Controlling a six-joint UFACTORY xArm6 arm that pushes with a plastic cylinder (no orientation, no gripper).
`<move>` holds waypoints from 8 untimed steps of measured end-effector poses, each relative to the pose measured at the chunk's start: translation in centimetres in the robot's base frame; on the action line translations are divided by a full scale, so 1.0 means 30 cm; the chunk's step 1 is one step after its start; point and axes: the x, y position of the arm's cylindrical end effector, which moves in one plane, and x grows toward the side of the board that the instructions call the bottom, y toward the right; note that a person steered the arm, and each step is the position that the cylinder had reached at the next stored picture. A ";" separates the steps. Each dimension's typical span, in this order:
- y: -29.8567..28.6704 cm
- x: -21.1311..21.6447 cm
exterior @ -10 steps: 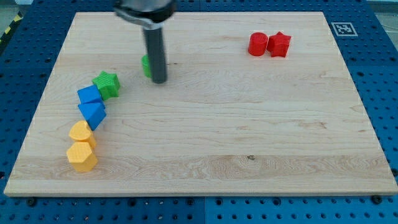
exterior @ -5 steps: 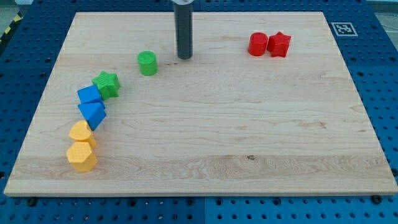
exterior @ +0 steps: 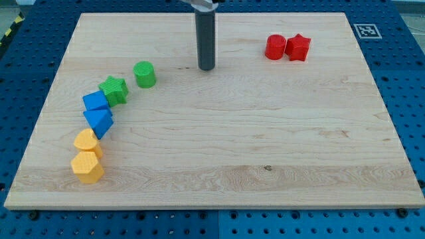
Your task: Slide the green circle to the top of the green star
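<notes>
My rod has no jaws to open or close; my tip [exterior: 207, 68] rests on the board [exterior: 219, 133], well right of the green circle [exterior: 144, 74]. The circle sits just up-right of the green star [exterior: 114, 89]. A careless push risks nudging the star.

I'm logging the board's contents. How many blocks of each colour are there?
Green: 2, circle and star
Blue: 2
Yellow: 2
Red: 2, cylinder and star
Total: 8
</notes>
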 end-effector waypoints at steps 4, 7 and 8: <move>-0.441 0.080; -0.483 -0.116; -0.559 -0.150</move>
